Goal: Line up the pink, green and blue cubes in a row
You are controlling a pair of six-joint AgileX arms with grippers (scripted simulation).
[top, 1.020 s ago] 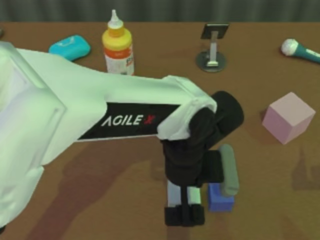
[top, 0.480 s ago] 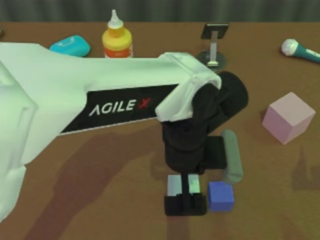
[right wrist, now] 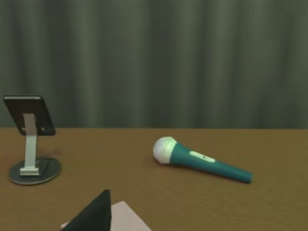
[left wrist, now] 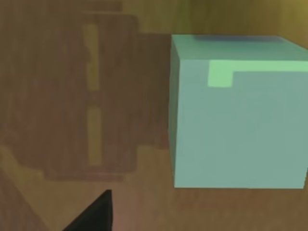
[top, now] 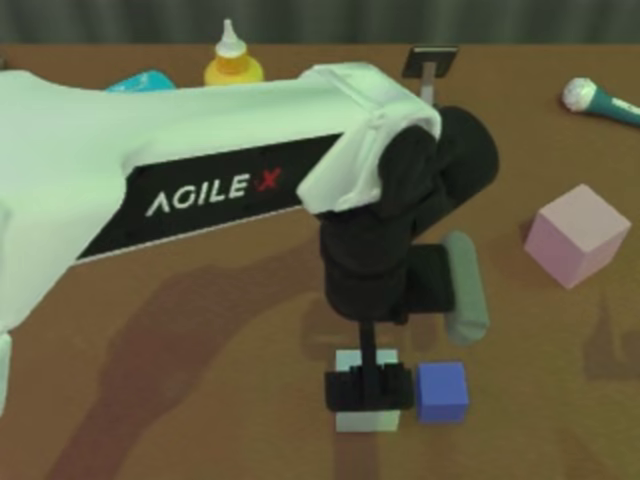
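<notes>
The green cube (top: 366,419) rests on the table near the front edge, with the small blue cube (top: 442,391) just to its right and a thin gap between them. My left gripper (top: 367,389) hangs open directly above the green cube, clear of it. In the left wrist view the green cube (left wrist: 238,113) stands on the wood, well away from the one dark fingertip (left wrist: 98,214) that shows. The large pink cube (top: 577,234) sits alone at the right. My right arm is out of the top view; its wrist view shows one fingertip (right wrist: 98,211) above the pink cube's corner (right wrist: 126,219).
Along the back edge stand an orange glue bottle (top: 232,62), a turquoise soap-like bar (top: 140,80) mostly hidden by my left arm, a phone stand (top: 430,62) and a teal microphone (top: 600,100). My white left arm covers most of the table's left half.
My left arm has risen and its gripper has come up off the green cube. The green cube stays on the table beside the blue one, which now shows fully.
</notes>
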